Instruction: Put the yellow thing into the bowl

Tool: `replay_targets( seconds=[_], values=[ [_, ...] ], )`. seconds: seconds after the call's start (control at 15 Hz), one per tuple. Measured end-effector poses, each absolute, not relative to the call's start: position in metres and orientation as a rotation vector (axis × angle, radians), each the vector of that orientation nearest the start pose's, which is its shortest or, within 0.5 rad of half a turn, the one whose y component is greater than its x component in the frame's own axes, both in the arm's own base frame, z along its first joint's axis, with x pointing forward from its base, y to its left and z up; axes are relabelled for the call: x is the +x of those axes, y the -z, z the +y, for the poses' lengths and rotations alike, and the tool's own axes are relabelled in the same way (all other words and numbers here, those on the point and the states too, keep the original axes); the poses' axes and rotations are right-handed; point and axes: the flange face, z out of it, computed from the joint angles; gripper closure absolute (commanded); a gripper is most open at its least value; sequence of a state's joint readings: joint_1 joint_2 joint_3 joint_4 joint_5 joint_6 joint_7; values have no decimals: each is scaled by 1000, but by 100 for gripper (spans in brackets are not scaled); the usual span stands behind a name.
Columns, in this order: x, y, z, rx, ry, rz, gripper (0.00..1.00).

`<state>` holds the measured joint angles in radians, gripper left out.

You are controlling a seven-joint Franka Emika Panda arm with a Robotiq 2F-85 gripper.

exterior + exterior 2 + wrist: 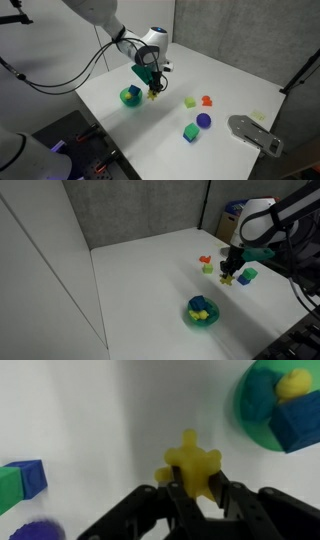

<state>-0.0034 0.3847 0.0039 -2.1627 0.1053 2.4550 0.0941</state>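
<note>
Two jaws pinching yellow thing point(192, 463) — near bowl point(245, 415), not inside.

No readable text or labels anywhere.

The yellow thing point(192, 460) in the middle of the wrist view is bright yellow all over. The gripper point(195, 488) at 6 o'clock is black. The bowl point(243, 410) at 2 o'clock is green, with a blue block point(298, 422) and a yellow lump point(293, 382) in it. The cube point(20, 482) at 8 o'clock is green and blue. The ball point(35, 532) at 7 o'clock is purple. In an exterior view the table point(150, 140) is white, and a small toy point(207, 100) is orange.
</note>
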Motion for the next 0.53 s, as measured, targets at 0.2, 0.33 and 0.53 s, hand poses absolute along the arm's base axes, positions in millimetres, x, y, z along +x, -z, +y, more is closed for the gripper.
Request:
replay_targets(
  seconds=[0.2, 0.33, 0.53],
  values=[
    [533, -222, 27, -3008, -281, 193, 91],
    [521, -224, 42, -2986, -346, 146, 90],
    [506, -217, 61, -2951, -440, 79, 90]
  ],
)
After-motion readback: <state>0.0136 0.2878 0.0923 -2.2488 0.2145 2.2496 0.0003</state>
